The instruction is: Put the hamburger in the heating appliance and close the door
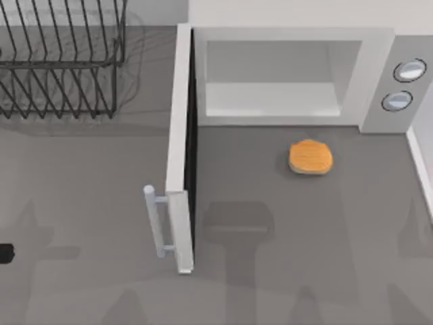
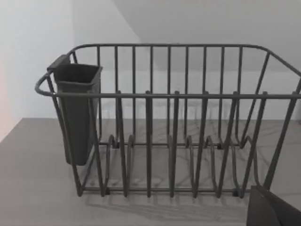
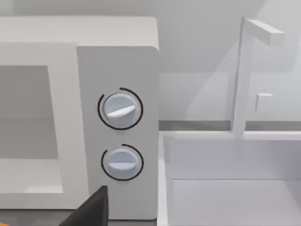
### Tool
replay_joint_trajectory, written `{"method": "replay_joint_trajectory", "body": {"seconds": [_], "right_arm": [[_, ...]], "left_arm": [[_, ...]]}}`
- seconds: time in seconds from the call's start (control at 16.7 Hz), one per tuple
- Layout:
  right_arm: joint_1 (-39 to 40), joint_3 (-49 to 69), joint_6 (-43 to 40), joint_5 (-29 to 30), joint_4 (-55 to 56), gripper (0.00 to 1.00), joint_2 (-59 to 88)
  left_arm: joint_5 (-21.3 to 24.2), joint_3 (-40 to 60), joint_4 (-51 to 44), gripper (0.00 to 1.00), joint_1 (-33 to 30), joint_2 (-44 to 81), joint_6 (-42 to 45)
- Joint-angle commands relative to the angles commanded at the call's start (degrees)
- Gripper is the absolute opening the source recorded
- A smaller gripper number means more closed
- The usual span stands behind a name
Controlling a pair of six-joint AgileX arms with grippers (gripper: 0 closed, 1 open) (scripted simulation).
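Observation:
The hamburger (image 1: 310,157), a small orange-tan bun, lies on the grey table just in front of the microwave's open mouth, right of centre. The white microwave (image 1: 379,74) stands at the back with its cavity empty. Its door (image 1: 178,122) is swung fully out toward the front, with the bar handle (image 1: 156,220) on its left face. The right wrist view faces the microwave's knob panel (image 3: 117,61), with a dark part of my right gripper (image 3: 89,209) low in that view. A dark part of my left gripper (image 2: 273,209) shows in the left wrist view, and its arm's tip (image 1: 5,252) sits at the table's left edge.
A black wire rack (image 1: 61,61) with a dark cup holder (image 2: 77,113) stands at the back left. A white basin (image 3: 230,188) with an upright post (image 3: 240,75) adjoins the microwave's right side, and its rim (image 1: 421,169) runs along the table's right edge.

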Motion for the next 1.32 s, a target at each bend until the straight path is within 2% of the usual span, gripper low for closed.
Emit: {"method": "replay_joint_trajectory", "body": {"seconds": [0.12, 0.36, 0.72, 0.96, 1.32], "right_arm": [[0.0, 0.0, 0.0, 0.0, 0.0, 1.0, 0.0], [0.0, 0.0, 0.0, 0.0, 0.0, 1.0, 0.0], [0.0, 0.0, 0.0, 0.0, 0.0, 1.0, 0.0], [0.0, 0.0, 0.0, 0.0, 0.0, 1.0, 0.0], [0.0, 0.0, 0.0, 0.0, 0.0, 1.0, 0.0]], "left_arm": [[1.2, 0.1, -0.9, 0.0, 1.2, -0.7, 0.0], [0.8, 0.0, -0.9, 0.0, 0.8, -0.7, 0.0], [-5.1, -0.8, -6.0, 0.0, -5.1, -6.6, -0.1], [-5.0, -0.5, -5.9, 0.0, -5.0, -6.3, -0.1], [-5.2, 2.6, 1.7, 0.0, -5.1, 4.5, 0.0]]}}
